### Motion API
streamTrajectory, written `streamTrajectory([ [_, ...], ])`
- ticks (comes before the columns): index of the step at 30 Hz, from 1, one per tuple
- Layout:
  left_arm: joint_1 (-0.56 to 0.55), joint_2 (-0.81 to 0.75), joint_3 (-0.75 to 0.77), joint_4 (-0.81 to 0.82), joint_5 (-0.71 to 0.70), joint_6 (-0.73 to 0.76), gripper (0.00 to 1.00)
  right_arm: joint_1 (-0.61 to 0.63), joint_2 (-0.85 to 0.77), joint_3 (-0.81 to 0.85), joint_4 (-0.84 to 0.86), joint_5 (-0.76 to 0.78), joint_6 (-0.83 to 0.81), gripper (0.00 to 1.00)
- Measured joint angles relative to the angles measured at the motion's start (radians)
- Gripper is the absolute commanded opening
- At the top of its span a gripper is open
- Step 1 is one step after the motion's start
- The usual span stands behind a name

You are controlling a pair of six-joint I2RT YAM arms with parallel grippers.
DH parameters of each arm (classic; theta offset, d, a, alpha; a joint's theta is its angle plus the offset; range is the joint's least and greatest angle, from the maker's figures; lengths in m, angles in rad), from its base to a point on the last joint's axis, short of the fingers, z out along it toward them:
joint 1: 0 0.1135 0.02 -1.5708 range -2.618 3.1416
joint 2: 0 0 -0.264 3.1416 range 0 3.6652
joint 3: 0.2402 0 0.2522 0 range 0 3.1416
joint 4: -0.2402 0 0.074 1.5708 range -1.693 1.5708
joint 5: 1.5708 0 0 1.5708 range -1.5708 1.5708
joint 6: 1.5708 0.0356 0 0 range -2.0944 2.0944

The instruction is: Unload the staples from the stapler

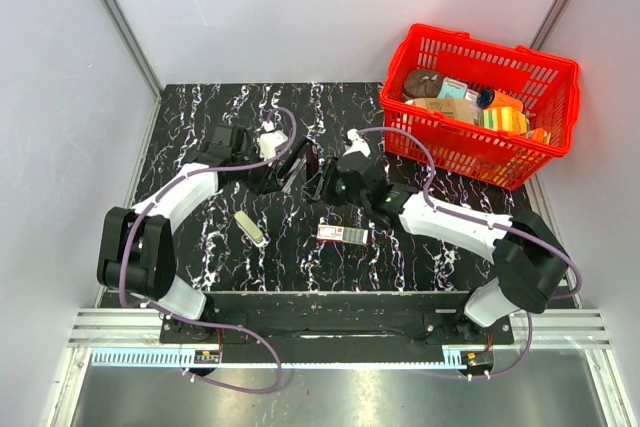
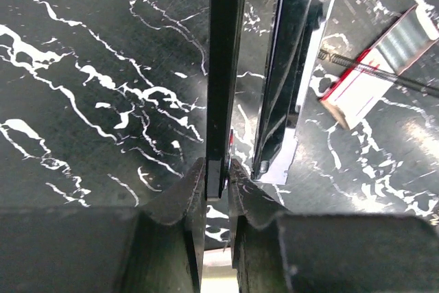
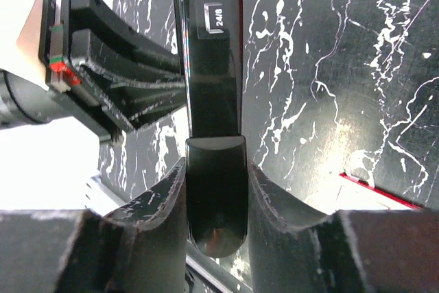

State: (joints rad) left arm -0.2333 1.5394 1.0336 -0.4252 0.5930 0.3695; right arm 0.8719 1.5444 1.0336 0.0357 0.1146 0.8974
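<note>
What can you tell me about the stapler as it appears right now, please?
The stapler is a slim, glossy black bar, apparently plastic, printed 24/6 in white. It is swung open into two long parts over the marbled table. The left gripper is shut on the thin part's edge; the right gripper is shut on the other part's rounded end.

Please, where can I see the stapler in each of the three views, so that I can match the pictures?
Top external: the stapler is just left of and above the picture's centre.
Left wrist: a thin black bar runs from the top edge down into the left gripper.
Right wrist: a wide black bar ends in the right gripper.
Shared landmark: the red-and-white box, upper right in left wrist, lower right in right wrist.
</note>
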Motion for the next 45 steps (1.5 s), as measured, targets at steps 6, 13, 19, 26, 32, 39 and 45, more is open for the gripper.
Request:
streamTrajectory([
  [6, -0.003, -0.026, -0.032, 0.027, -0.06, 0.128, 0.0, -0.002, -0.065, -0.064, 0.014, -0.063, -0.095, 0.0],
  [13, -0.019, -0.035, -0.06, 0.084, -0.102, 0.215, 0.0, -0.002, -0.115, -0.092, -0.016, -0.081, -0.146, 0.0],
  [19, -0.056, -0.076, -0.119, 0.151, -0.177, 0.306, 0.0, -0.008, -0.159, -0.105, -0.075, -0.108, -0.188, 0.0],
  [26, -0.119, -0.111, -0.216, 0.271, -0.296, 0.425, 0.0, -0.019, -0.198, -0.122, -0.151, -0.144, -0.235, 0.0],
  [32, -0.188, -0.124, -0.313, 0.407, -0.456, 0.537, 0.0, -0.027, -0.205, -0.122, -0.231, -0.196, -0.296, 0.0],
  [39, -0.249, -0.124, -0.404, 0.614, -0.613, 0.679, 0.0, -0.047, -0.222, -0.122, -0.304, -0.239, -0.386, 0.0],
  [45, -0.276, -0.117, -0.482, 0.825, -0.678, 0.81, 0.0, -0.056, -0.231, -0.122, -0.337, -0.241, -0.463, 0.0],
])
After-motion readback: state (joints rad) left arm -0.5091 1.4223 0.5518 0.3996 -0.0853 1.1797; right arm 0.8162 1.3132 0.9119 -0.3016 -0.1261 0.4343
